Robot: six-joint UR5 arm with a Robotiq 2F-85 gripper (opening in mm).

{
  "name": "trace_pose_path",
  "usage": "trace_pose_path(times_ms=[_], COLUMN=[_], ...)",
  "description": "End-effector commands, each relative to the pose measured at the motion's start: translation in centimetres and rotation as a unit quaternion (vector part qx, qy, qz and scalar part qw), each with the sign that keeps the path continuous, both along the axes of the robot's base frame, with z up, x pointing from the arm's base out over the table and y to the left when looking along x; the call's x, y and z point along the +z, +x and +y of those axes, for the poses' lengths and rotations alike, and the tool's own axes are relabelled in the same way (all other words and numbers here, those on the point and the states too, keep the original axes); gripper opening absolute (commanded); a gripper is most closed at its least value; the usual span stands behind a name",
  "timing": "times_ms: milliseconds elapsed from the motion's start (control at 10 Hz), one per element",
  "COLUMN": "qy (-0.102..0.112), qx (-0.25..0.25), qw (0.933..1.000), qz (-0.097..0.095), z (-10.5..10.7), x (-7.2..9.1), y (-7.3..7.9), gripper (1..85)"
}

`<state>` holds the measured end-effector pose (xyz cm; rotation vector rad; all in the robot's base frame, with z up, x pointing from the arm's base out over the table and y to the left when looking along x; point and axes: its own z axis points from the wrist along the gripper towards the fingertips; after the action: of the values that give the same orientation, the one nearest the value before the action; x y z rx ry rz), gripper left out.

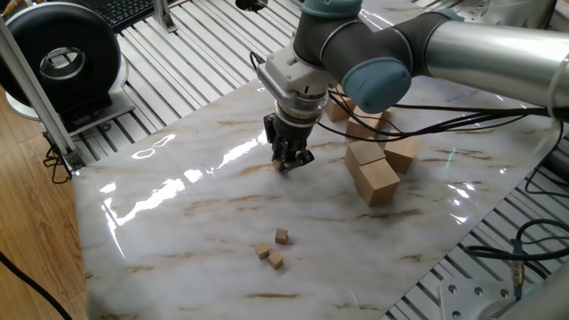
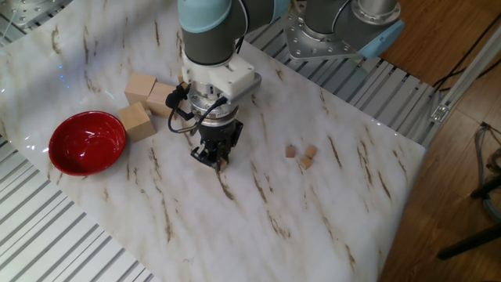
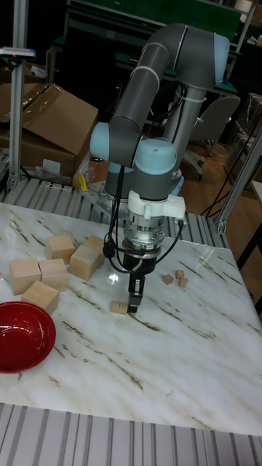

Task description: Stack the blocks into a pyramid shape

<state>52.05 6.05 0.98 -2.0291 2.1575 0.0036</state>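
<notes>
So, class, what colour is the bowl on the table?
The bowl is glossy red, inside and out; it shows best in the other fixed view.

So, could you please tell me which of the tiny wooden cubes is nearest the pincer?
The two tiny cubes beside the pincer, on its red-bowl side. The other three cubes sit clustered apart.

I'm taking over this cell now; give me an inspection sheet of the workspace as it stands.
Surface: marble tabletop, glossy, no spills seen.
Job's things: three tiny cubes close together, unstacked; two more cubes at the gripper's tips.
Clutter: big blocks; red bowl.
Grippers: gripper low over the tabletop; grip unclear.
Cables: black cables run above the big blocks.
Surroundings: cardboard box behind the table.
</notes>
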Motion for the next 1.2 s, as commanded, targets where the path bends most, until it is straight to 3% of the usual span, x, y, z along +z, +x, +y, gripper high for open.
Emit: trace_pose_path(times_ms=[0,400,800,1100], qy=[0.010,0.014,0.014,0.017], qx=[-0.003,0.005,0.004,0.009], qw=[0.9999,0.9999,0.9999,0.9998], qz=[0.000,-0.002,-0.004,0.001], z=[0.45,0.76,0.73,0.89], x=[0.02,-0.08,-0.30,-0.27], y=[-0.07,-0.06,0.10,-0.21], gripper=[18.3,28.7,30.7,37.0])
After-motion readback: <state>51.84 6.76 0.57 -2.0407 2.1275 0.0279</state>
